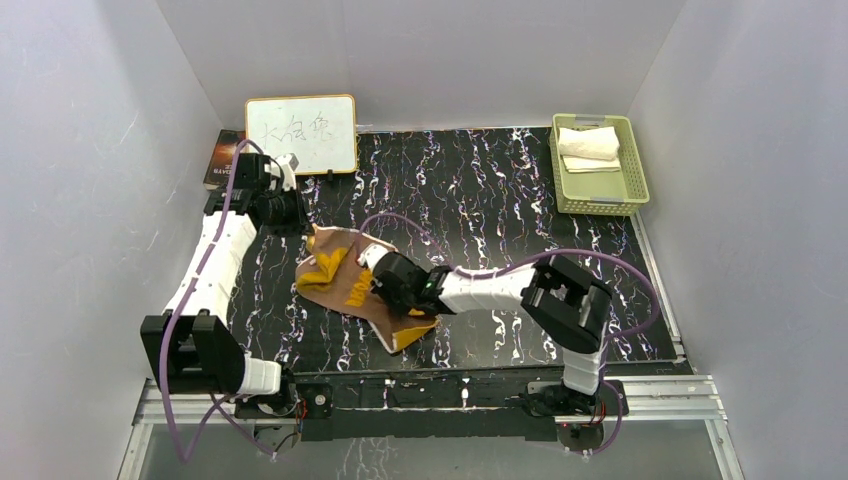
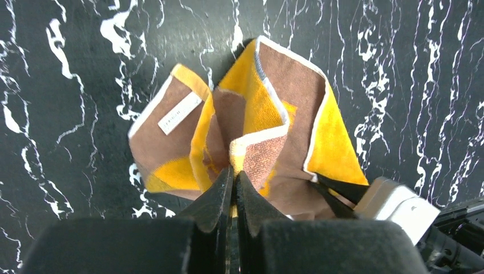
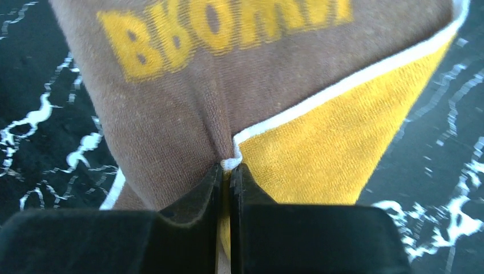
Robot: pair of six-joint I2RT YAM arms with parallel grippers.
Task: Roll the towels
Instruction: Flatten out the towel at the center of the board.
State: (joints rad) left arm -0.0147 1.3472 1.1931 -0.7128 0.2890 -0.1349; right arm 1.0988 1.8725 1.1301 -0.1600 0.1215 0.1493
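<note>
The orange-yellow towel (image 1: 345, 285) lies crumpled on the black marble table, brown reverse mostly up, with pale edging. My left gripper (image 1: 306, 231) is at its far left corner, and in the left wrist view it (image 2: 235, 174) is shut on a bunched fold of the towel (image 2: 268, 120). My right gripper (image 1: 384, 277) is over the towel's middle, and in the right wrist view it (image 3: 229, 166) is shut on the white edging between the brown and yellow faces (image 3: 319, 154). The cream-white towel (image 1: 590, 143) lies in the green basket.
The green basket (image 1: 632, 175) stands at the far right. A white board with writing (image 1: 300, 133) leans on the back wall, with a dark book (image 1: 222, 158) to its left. White walls close in both sides. The right arm's cable (image 1: 470, 268) arcs over the table.
</note>
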